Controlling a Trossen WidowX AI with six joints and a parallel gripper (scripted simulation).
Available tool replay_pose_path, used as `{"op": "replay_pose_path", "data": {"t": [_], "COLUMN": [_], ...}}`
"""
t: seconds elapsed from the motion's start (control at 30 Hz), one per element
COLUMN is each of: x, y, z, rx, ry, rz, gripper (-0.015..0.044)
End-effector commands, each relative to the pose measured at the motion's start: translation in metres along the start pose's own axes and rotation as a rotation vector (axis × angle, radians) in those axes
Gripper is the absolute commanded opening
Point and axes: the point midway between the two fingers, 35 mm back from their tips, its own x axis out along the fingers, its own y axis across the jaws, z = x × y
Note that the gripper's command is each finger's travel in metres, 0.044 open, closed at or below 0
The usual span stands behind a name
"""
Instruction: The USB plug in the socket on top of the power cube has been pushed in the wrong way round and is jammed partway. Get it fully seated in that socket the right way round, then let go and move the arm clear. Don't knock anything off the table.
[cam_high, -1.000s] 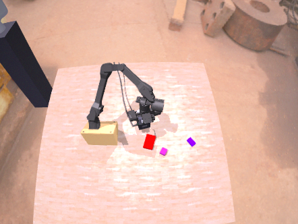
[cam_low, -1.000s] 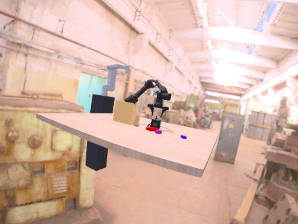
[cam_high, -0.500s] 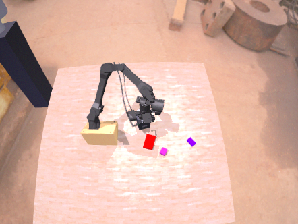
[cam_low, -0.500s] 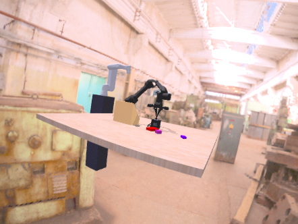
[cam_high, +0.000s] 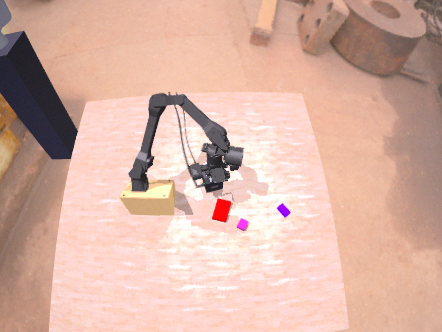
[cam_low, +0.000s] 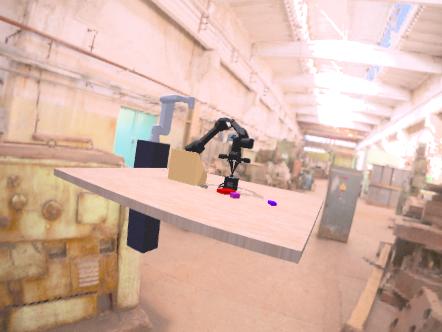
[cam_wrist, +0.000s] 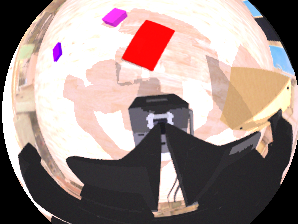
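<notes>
The dark power cube (cam_high: 214, 188) (cam_low: 231, 184) (cam_wrist: 140, 120) stands upright on the table. Its top socket has a pale outline, visible in the wrist view. My gripper (cam_low: 232, 175) (cam_wrist: 161, 128) points down over the cube, with its fingertips together at the socket. It is shut on the USB plug (cam_wrist: 160, 122), of which only a small dark part shows at the tips. The fingers hide most of the plug, so I cannot tell its way round or its depth. In the top view the arm hides the fingertips.
A flat red block (cam_high: 221, 210) (cam_low: 226, 191) (cam_wrist: 149, 45) lies just beside the cube. A magenta block (cam_high: 242, 224) (cam_low: 235, 195) (cam_wrist: 115, 17) and a purple block (cam_high: 283, 210) (cam_low: 272, 203) (cam_wrist: 57, 51) lie farther off. A tan block (cam_high: 152, 201) (cam_low: 185, 167) (cam_wrist: 255, 95) stands under the arm's base.
</notes>
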Motion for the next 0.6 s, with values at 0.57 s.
{"op": "replay_pose_path", "data": {"t": [0.57], "x": [-0.012], "y": [0.0], "z": [0.0], "rx": [0.0], "ry": [0.0], "rz": [0.0], "gripper": [0.0]}}
